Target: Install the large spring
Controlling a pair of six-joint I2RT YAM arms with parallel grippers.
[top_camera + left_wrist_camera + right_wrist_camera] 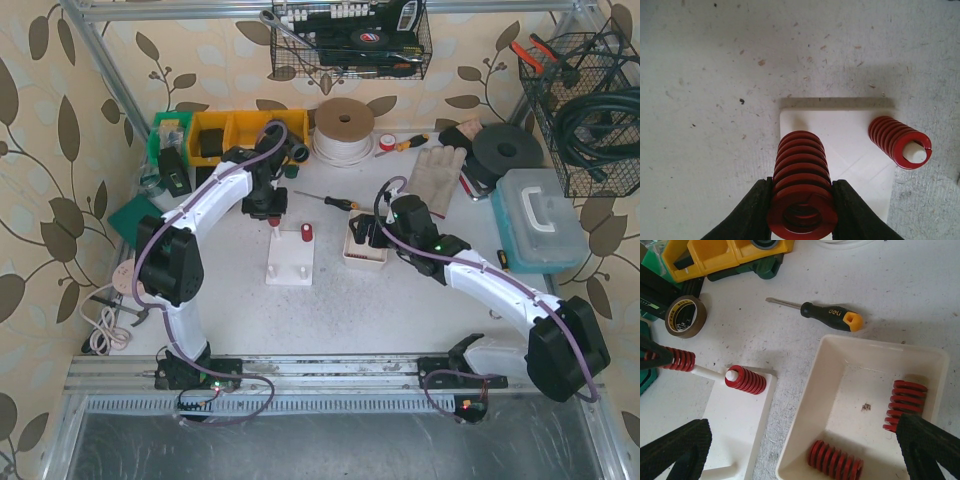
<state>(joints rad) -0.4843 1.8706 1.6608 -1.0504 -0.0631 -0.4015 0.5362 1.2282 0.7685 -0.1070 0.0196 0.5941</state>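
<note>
In the lower centre of the frame, the left gripper (pixel 802 200) clamps the large spring (pixel 801 165), its axis along the white peg (pixel 704 372) so it can slide down to the base (pixel 845 135). The right gripper (pixel 802 447) hangs open over the tray (pixel 880 347) of 2 springs.

A black-and-yellow screwdriver (pixel 327 200) lies on the worktop (pixel 350 320). Behind it stand yellow bins (pixel 235 135) and a spool of white cord (pixel 343 130). To its right lie a pale work glove (pixel 432 175) and, farther off, a teal-lidded toolbox (pixel 540 220). A brown tape roll (pixel 686 316) lies beyond its tip.
</note>
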